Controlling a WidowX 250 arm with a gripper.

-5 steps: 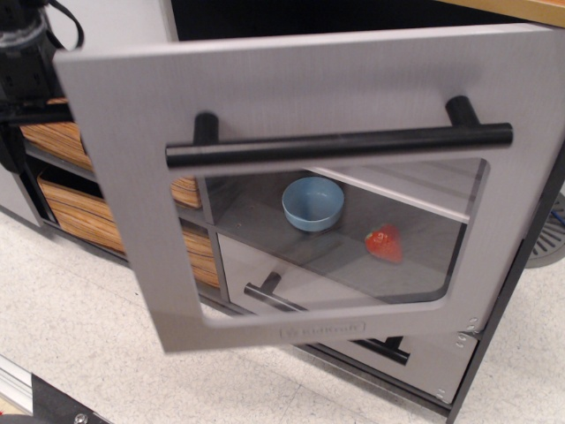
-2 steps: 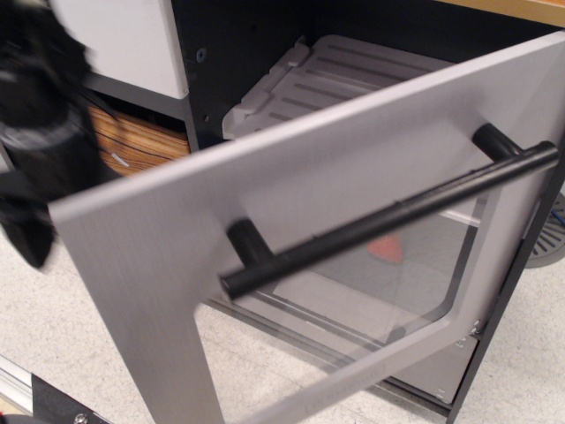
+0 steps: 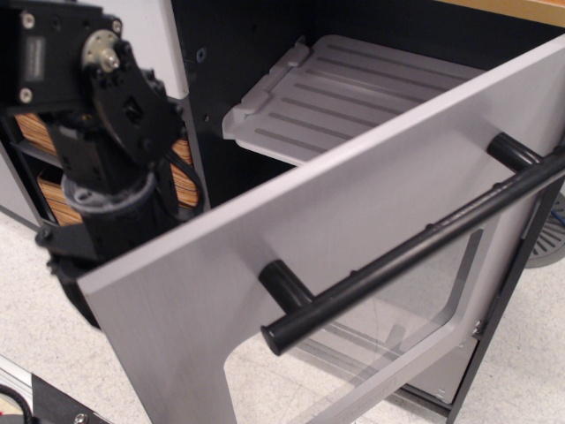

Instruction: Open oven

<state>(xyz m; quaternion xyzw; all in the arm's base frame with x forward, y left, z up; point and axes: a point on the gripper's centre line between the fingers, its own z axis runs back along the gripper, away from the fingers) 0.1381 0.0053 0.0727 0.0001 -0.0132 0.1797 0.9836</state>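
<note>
The oven's brushed silver-grey door (image 3: 265,265) hangs far open, swung out sideways toward me, hinged along its right side. Its long black bar handle (image 3: 415,252) runs diagonally across the face, above the clear window (image 3: 415,309). The black interior (image 3: 238,53) is exposed, with a grey ribbed rack (image 3: 353,97) inside. My black arm (image 3: 97,159) stands at the left, behind the door's upper left corner. The fingers are hidden behind the door edge, so I cannot tell whether they hold it.
Orange wood-grain drawers (image 3: 35,132) sit behind the arm at the left. A white panel (image 3: 146,26) is above them. Speckled light floor (image 3: 35,327) lies in front. A metal rail (image 3: 18,393) crosses the bottom left corner.
The door has swung further open, exposing more of the rack and interior. The arm, blurred before, now stands sharp and nearer the door's upper left corner.
</note>
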